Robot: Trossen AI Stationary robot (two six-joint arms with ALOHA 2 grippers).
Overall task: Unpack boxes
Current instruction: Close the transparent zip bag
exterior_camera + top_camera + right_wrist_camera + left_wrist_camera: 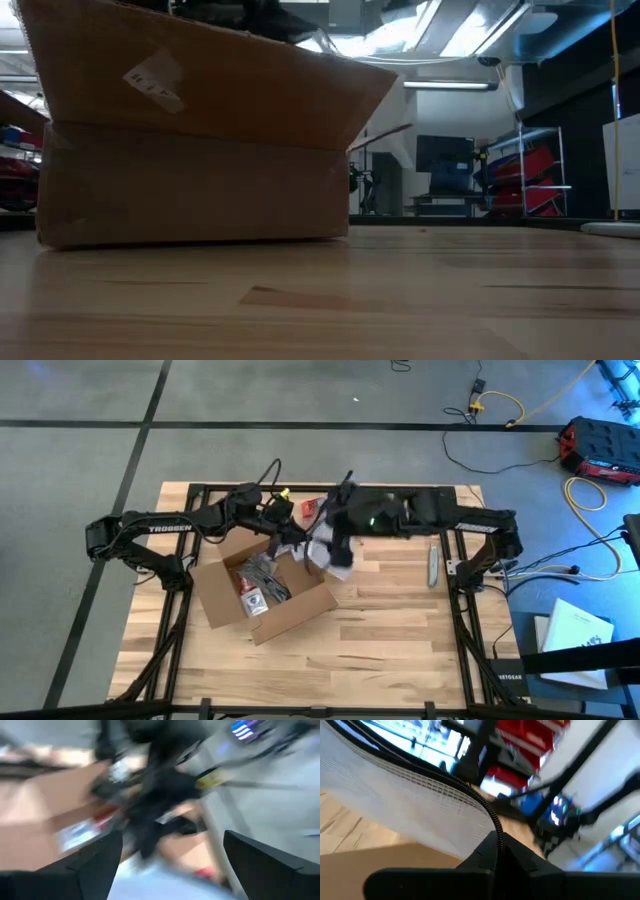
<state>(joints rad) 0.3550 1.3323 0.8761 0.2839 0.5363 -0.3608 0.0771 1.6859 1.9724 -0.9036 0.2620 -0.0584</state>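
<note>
hovering with its fingers spread wide, the right gripper (pixel 322 542) hangs over the far right corner of the cardboard box (pixel 262 592), pinching nothing. a pale, crumpled bag (pixel 335 557) hangs just under and beside that pincer, held up by the left gripper. the box sits open on the wooden table (pixel 400 630), to the near left of the right pincer, with small packaged items (pixel 258 582) inside. the left gripper (pixel 285 532) is pressed together, just left of the right one, at the box's far edge. a small red object (pixel 309 509) lies just beyond both pincers. a grey tool (pixel 433 563) lies well to the right pincer's right.
</note>
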